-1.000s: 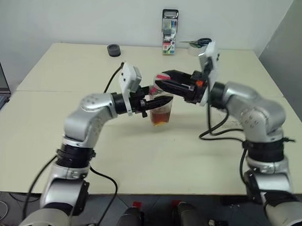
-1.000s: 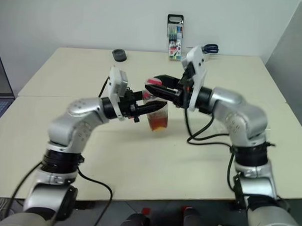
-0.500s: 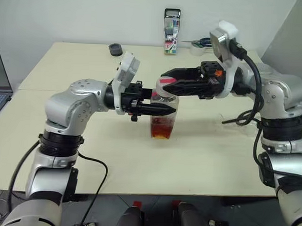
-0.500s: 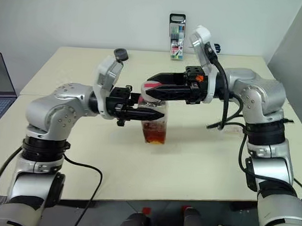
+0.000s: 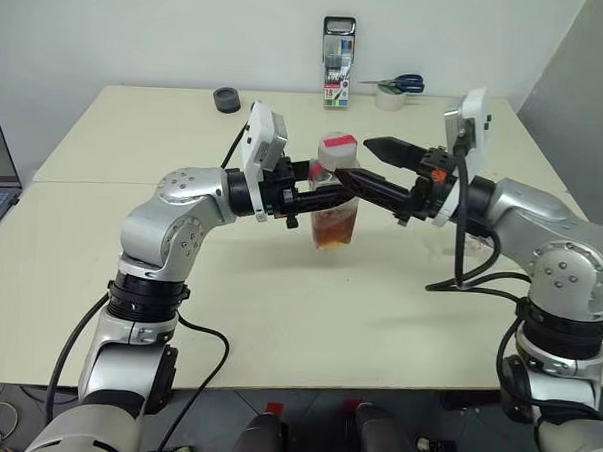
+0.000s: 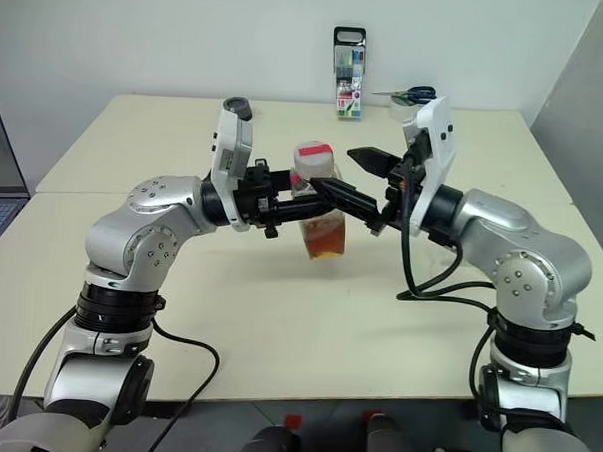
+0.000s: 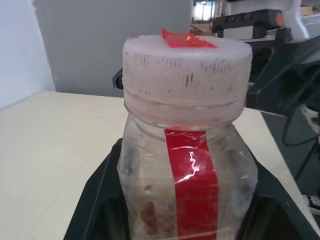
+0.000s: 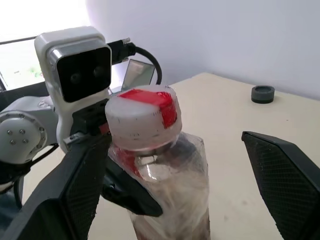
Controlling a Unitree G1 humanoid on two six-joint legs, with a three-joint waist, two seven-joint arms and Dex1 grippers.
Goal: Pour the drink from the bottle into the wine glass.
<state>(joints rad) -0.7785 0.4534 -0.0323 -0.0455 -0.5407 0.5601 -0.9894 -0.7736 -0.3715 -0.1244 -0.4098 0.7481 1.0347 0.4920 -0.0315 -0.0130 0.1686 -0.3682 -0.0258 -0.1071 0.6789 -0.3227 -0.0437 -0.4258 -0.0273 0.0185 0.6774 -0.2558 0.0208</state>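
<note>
Above the middle of the table [image 5: 278, 315], the left gripper [image 5: 335, 195] is clenched around the bottle [image 5: 337, 203], holding it upright with amber drink [image 5: 334, 231] in its lower part. The right gripper [image 5: 369, 164] has its fingers spread wide either side of the capped neck, not gripping. Far back lie a marker pack [image 5: 338, 62] and scissors [image 5: 400, 85].

A pale table [image 5: 129, 279] carries a black puck [image 5: 227, 100], marker case [image 5: 338, 63], scissors [image 5: 400, 85] and tape roll [image 5: 391, 100]
</note>
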